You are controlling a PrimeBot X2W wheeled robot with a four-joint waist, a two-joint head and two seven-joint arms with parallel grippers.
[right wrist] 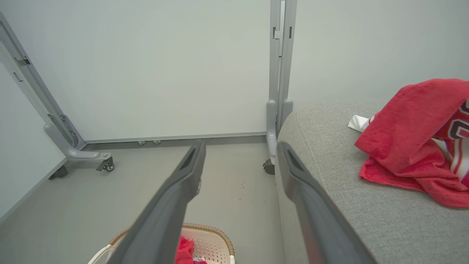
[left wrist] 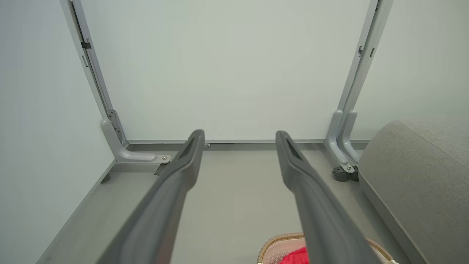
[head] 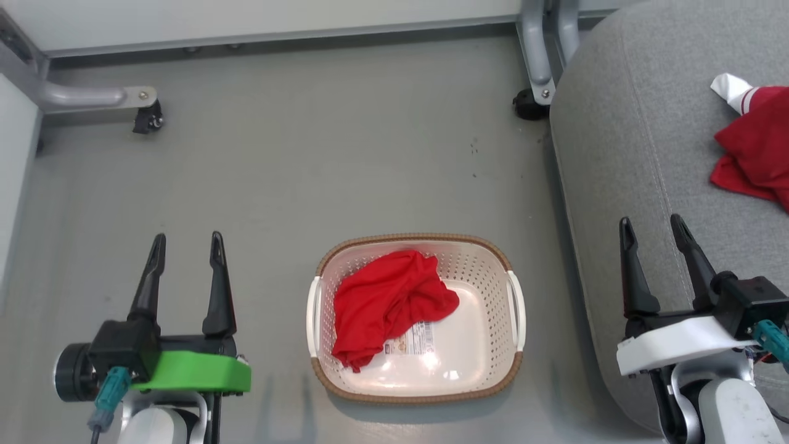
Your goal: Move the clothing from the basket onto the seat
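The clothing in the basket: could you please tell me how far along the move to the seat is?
Done: one red jersey lies on the grey seat. In hand: nothing; the left end effector and right end effector are both open and empty, either side of the basket. Left: one red garment lies inside the basket, to be picked up and carried over.
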